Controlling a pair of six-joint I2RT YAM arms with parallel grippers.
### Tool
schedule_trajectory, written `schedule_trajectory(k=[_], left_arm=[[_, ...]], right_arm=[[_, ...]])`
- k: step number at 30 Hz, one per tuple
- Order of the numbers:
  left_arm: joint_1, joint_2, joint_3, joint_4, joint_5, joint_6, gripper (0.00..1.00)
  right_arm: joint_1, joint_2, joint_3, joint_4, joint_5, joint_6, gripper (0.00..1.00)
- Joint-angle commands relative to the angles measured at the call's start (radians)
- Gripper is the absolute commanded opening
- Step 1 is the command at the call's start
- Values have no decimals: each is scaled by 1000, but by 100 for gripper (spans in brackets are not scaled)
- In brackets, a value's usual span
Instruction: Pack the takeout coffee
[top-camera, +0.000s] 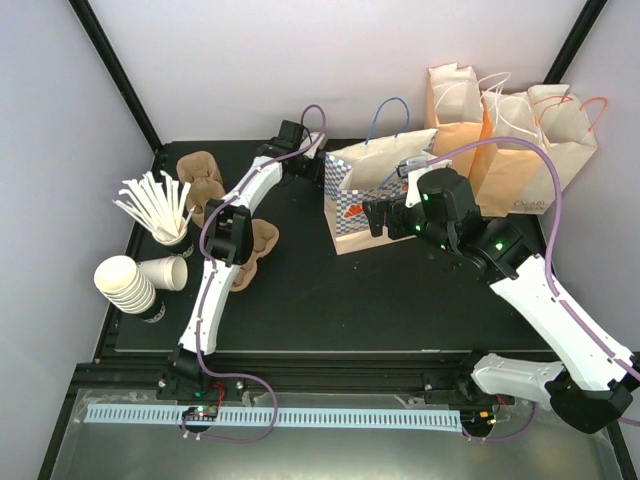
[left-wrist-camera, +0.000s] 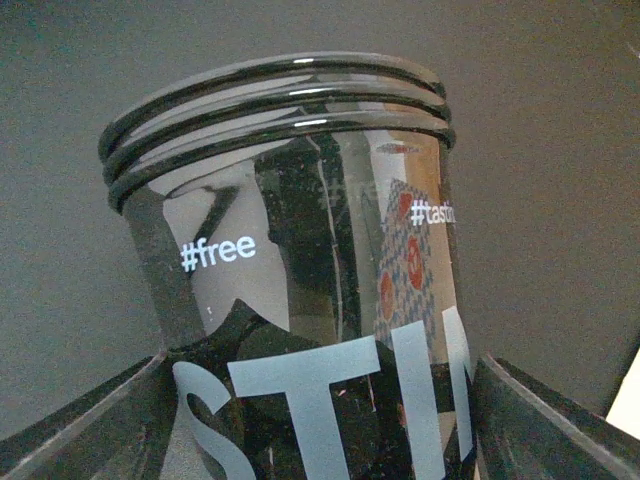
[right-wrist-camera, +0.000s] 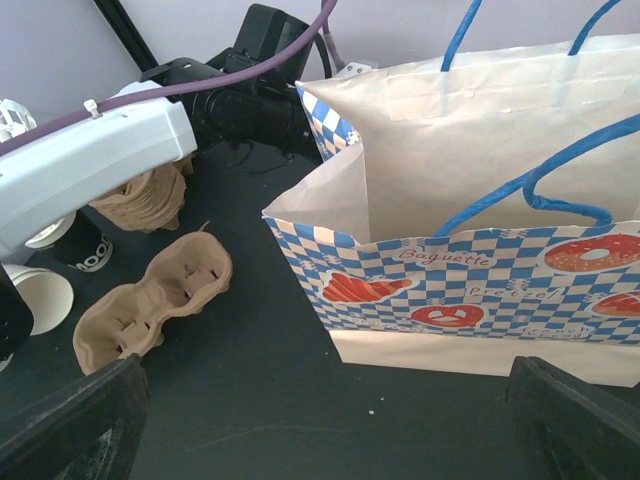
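Surface: a black mat (top-camera: 330, 300) covers the table.
Room: pale walls (top-camera: 250, 60), black frame posts (top-camera: 115, 70).
Around: a blue-checked bag (right-wrist-camera: 450, 270) stands open. Plain paper bags (top-camera: 500, 130) stand behind it. Pulp carriers (right-wrist-camera: 150, 300) and cream cups (top-camera: 125, 285) are at the left.
Takeout coffee (left-wrist-camera: 300, 250): between the left gripper's (left-wrist-camera: 320, 375) fingers, near the checked bag's far left corner.
Left fingers: close at both sides of the cup; whether they press it, I cannot tell.
Right gripper (right-wrist-camera: 325, 385): fingers wide, nothing between them, facing the checked bag.
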Motion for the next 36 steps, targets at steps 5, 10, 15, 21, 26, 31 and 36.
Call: schedule_trajectory(k=[5, 10, 15, 21, 26, 31, 36], left_arm=[[-3, -60, -27, -22, -21, 7, 71], [5, -161, -138, -5, -34, 14, 59], [30, -303, -304, 21, -24, -34, 55], [43, -560, -590, 109, 30, -136, 52], [43, -848, -941, 273, -27, -206, 50], [41, -1158, -1302, 454, -2, -298, 50], [24, -1469, -1679, 745, 148, -319, 49]], right_arm=[[-6, -20, -22, 22, -8, 15, 100], [-7, -14, -24, 28, -26, 14, 100], [-7, 5, -16, 38, -58, 0, 100], [-6, 66, -3, 68, -142, -10, 100], [-8, 128, 42, 88, -239, 1, 100], [-8, 166, 70, 81, -297, 2, 98], [-21, 198, 106, 40, -335, 26, 96]])
